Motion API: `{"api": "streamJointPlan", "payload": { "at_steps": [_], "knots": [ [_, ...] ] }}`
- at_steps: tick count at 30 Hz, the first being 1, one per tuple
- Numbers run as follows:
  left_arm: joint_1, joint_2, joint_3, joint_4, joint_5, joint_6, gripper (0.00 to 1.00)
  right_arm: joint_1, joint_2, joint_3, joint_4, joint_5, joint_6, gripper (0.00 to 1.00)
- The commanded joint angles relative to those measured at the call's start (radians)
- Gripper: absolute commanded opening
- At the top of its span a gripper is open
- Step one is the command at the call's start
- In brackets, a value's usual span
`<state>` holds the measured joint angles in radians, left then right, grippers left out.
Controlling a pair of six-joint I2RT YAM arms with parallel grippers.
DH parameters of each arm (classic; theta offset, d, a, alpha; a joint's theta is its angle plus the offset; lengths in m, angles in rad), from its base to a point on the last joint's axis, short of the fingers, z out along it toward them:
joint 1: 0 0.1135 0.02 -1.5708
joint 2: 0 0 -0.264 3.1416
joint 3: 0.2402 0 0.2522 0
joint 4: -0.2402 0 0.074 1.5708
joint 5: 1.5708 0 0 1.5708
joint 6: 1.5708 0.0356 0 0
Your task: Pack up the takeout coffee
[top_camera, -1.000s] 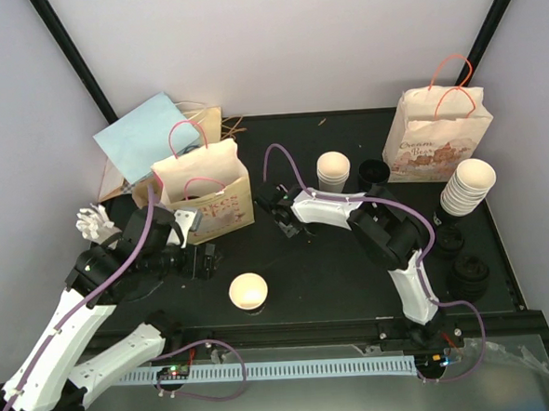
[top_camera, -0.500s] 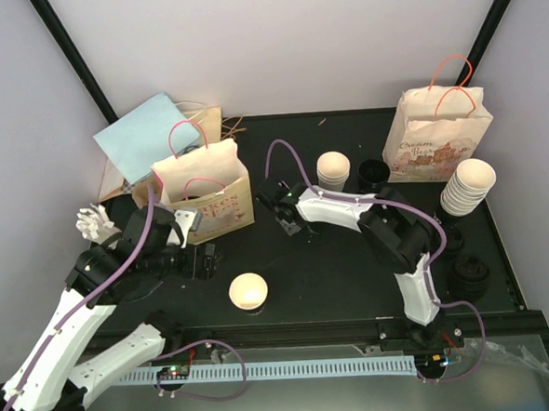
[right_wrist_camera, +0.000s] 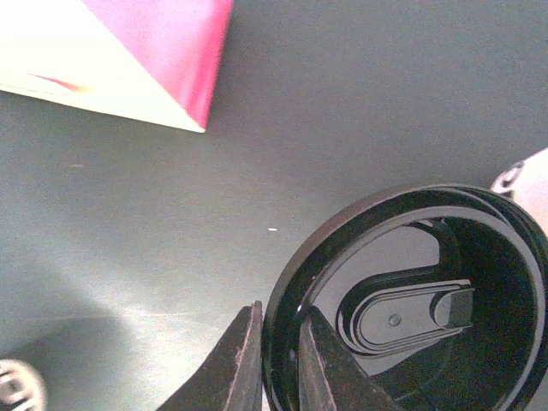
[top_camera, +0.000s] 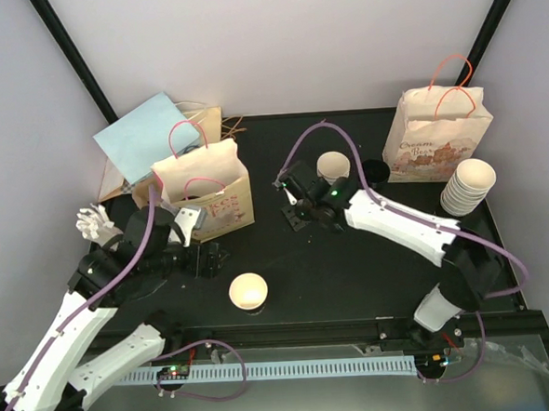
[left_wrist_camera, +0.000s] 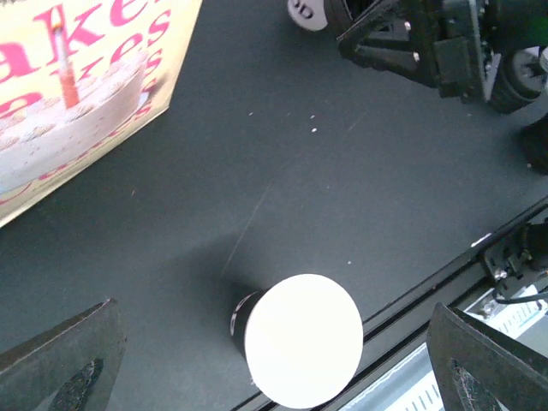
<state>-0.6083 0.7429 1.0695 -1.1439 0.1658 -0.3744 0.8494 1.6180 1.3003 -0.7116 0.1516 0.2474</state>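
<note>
A white paper cup (top_camera: 248,291) stands open near the table's front, also in the left wrist view (left_wrist_camera: 300,338). My left gripper (top_camera: 206,258) hovers just left of it and above, open, its fingers (left_wrist_camera: 60,368) wide apart with nothing between them. My right gripper (top_camera: 297,210) is shut on the rim of a black coffee lid (right_wrist_camera: 411,291), held underside toward the camera above the table, right of the cake-print paper bag (top_camera: 203,186). That bag's corner (right_wrist_camera: 128,51) shows in the right wrist view.
A second paper bag (top_camera: 443,135) stands back right, beside a tall cup stack (top_camera: 467,186). A shorter cup stack (top_camera: 333,167) and a black lid (top_camera: 373,171) sit mid-back. More black lids (top_camera: 470,273) lie right. A blue sheet (top_camera: 144,134) leans back left.
The right arm has swung its elbow out to the right and its gripper has shifted slightly right with the lid. The left arm and the cup have not moved.
</note>
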Motion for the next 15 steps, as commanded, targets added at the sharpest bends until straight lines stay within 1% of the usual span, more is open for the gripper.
{"api": "streamJointPlan", "payload": {
  "at_steps": [1, 6, 11, 15],
  "knots": [
    [0.005, -0.051, -0.027, 0.187, 0.076, 0.043, 0.99, -0.006, -0.121, -0.024, 0.046, -0.200, 0.041, 0.11],
    [0.006, -0.128, -0.122, 0.445, 0.161, 0.082, 0.99, -0.015, -0.251, -0.032, 0.055, -0.334, 0.079, 0.11],
    [0.005, -0.223, -0.276, 0.744, 0.229, 0.136, 0.99, -0.022, -0.378, -0.053, 0.113, -0.498, 0.172, 0.11],
    [0.005, -0.302, -0.382, 0.945, 0.283, 0.240, 0.99, -0.026, -0.443, -0.081, 0.182, -0.633, 0.251, 0.11]
  ]
}}
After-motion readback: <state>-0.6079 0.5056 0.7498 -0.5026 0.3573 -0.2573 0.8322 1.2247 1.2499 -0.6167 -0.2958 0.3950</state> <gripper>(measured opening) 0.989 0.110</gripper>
